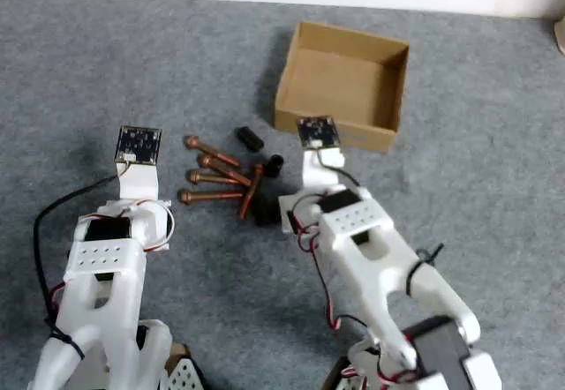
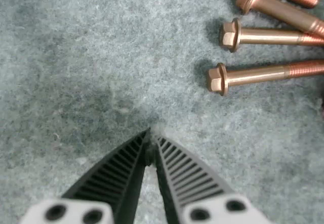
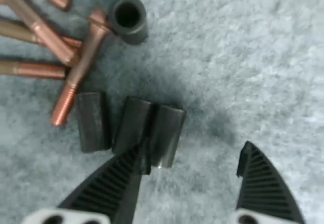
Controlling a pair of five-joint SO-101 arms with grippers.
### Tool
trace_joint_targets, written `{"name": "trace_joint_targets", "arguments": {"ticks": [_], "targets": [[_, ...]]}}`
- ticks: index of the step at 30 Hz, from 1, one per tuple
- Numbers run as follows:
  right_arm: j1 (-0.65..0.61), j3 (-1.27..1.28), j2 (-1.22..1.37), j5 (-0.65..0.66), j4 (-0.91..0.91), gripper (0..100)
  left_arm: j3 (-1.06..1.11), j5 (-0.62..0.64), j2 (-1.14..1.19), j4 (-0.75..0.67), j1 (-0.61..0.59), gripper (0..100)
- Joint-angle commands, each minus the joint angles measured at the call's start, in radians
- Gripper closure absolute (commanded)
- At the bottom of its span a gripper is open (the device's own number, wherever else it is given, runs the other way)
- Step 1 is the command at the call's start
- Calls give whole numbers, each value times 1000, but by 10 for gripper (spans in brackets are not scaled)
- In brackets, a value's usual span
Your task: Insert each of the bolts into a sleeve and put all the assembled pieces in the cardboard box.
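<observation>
Copper-coloured bolts [image 1: 216, 197], five by count in the high view, loose and bunched on the grey felt surface [image 1: 477, 187] between the two arms; none seated in a sleeve. Black sleeves [image 3: 132, 125] likewise loose: three lying side by side near the threaded end of one bolt, an upright sleeve [image 3: 134, 31] against a bolt head, a further sleeve [image 1: 249, 138] nearer the box. Cardboard box [image 1: 340, 81] beyond the pile, with no piece inside.

Left end effector [image 2: 150, 135] pressed together on nothing, low over bare felt, just beside the bolt heads. Right end effector [image 3: 195, 155] spread apart and holding nothing, one finger at the edge of the lying sleeves, the other over bare felt.

Judged stage: the very start, with no assembly made and nothing boxed. Remaining, on this reading: five insertions and five transfers to the box. Probable first step: a grasp on a lying sleeve by the right arm, with a bolt left for the other arm.
</observation>
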Motion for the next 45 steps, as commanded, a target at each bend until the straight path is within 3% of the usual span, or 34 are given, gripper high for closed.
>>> {"name": "trace_joint_targets", "arguments": {"ticks": [1,20,23,27,37,45], "targets": [[-8,-61,51,-15,-39,746,-31,-2,-18,0,-10,990],[-16,-68,191,-55,-96,748,-30,-2,-24,0,-10,990],[-33,-67,191,-54,-96,820,-30,-2,-24,0,-10,990],[-33,-67,193,-54,-96,993,-30,-2,-24,0,-10,990],[-1,-65,180,-54,-70,995,-31,-3,-19,2,-7,990],[53,73,-171,-38,-50,995,-148,2,-18,14,-5,990]]}}
